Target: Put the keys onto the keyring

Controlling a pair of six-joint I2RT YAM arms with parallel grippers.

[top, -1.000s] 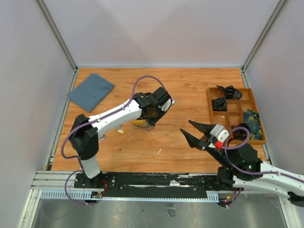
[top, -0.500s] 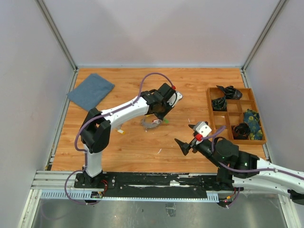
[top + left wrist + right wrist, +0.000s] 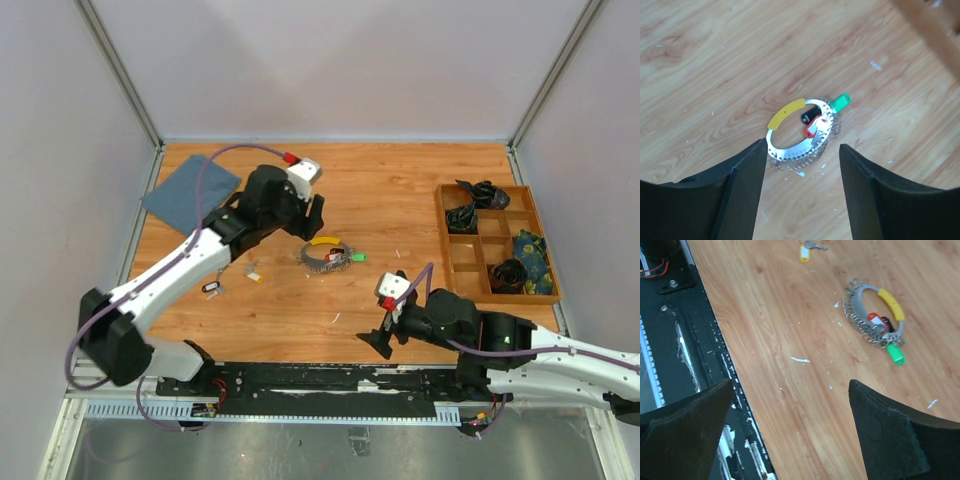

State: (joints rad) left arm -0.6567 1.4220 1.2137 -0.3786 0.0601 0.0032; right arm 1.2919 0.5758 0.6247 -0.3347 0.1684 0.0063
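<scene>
The keyring (image 3: pixel 328 254) lies flat on the wooden table at its middle. It carries a fringe of small silver loops, a yellow tag (image 3: pixel 786 113), a green tag (image 3: pixel 841 102) and a red-tagged key (image 3: pixel 812 127). My left gripper (image 3: pixel 308 220) hovers open just beyond and left of the keyring (image 3: pixel 800 150), holding nothing. Loose keys lie to the left: a yellow-tagged one (image 3: pixel 256 277), a black-tagged one (image 3: pixel 211 288) and a pale one (image 3: pixel 250 266). My right gripper (image 3: pixel 384 332) is open and empty near the front edge, with the keyring (image 3: pixel 874 315) and the yellow-tagged key (image 3: pixel 805 252) ahead of it.
A blue cloth (image 3: pixel 190 192) lies at the far left corner. A wooden compartment tray (image 3: pixel 442 240) with black cable bundles sits at the right. The black base rail (image 3: pixel 670 340) runs along the near edge, below the right gripper's left finger.
My left gripper opened and drew back up and toward the far side, leaving the keyring on the table. My right gripper opened wider and swung left toward the near edge.
</scene>
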